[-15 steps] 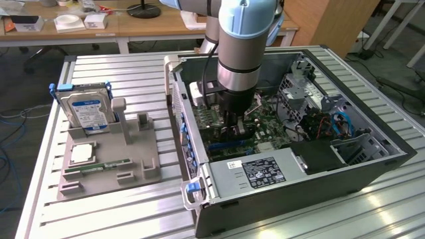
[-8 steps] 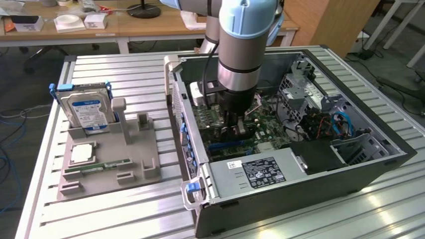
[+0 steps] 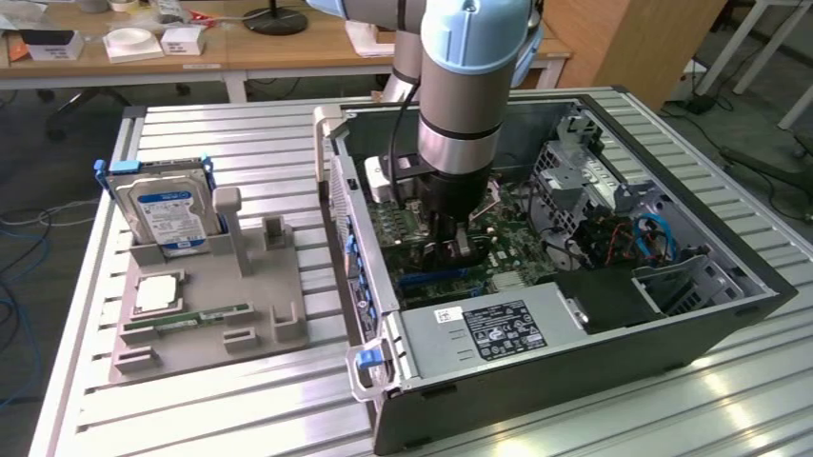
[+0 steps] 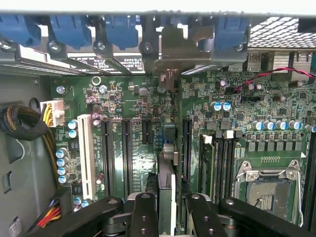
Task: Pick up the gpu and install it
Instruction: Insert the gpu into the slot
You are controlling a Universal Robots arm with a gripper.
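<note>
The gpu (image 4: 166,190) is seen edge-on between my two black fingers (image 4: 143,215), its silver bracket (image 4: 175,47) up against the case's rear slot row. My gripper (image 4: 166,219) is shut on the card. It stands just over the green motherboard (image 4: 123,98), between the black expansion slots (image 4: 126,153) and the slot (image 4: 186,148) beside the memory sockets; I cannot tell whether it is seated. In the exterior view my gripper (image 3: 454,249) reaches straight down into the open computer case (image 3: 572,367), with the dark gpu (image 3: 467,252) low at the board.
A silver hard drive (image 3: 166,214) with a blue label stands in a grey holder (image 3: 216,324) at the exterior view's left, with a green memory stick (image 3: 190,317) and a processor (image 3: 155,293). Inside the case are the power supply (image 3: 496,328), processor socket (image 4: 269,190) and cable bundles (image 4: 24,123).
</note>
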